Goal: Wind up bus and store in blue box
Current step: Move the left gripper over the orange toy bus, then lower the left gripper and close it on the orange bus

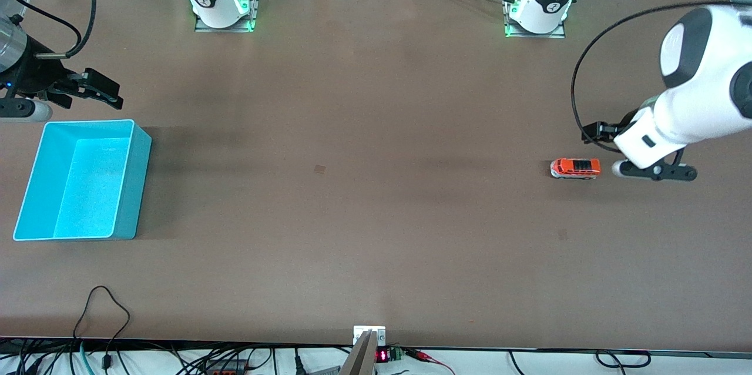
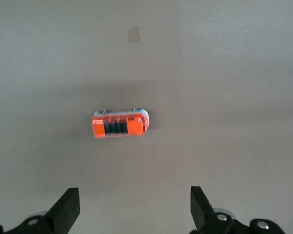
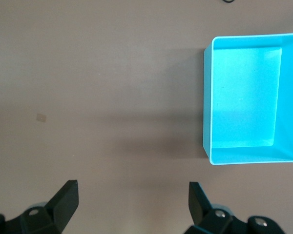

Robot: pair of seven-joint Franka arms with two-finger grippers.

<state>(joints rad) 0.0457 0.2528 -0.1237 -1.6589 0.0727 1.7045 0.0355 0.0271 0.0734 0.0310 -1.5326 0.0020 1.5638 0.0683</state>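
The bus (image 1: 576, 168), small and orange with a dark roof, stands on the bare table toward the left arm's end. It also shows in the left wrist view (image 2: 120, 124). My left gripper (image 1: 589, 133) hangs open and empty in the air beside the bus, its fingers (image 2: 67, 208) wide apart. The blue box (image 1: 133, 187), a cyan bin, stands empty at the right arm's end. It also shows in the right wrist view (image 3: 206, 97). My right gripper (image 1: 115, 93) is open and empty in the air, just past the box's edge that lies farther from the front camera.
A small pale patch (image 1: 319, 169) marks the tabletop near the middle. Cables hang along the table edge nearest the front camera. The arm bases stand at the edge farthest from it.
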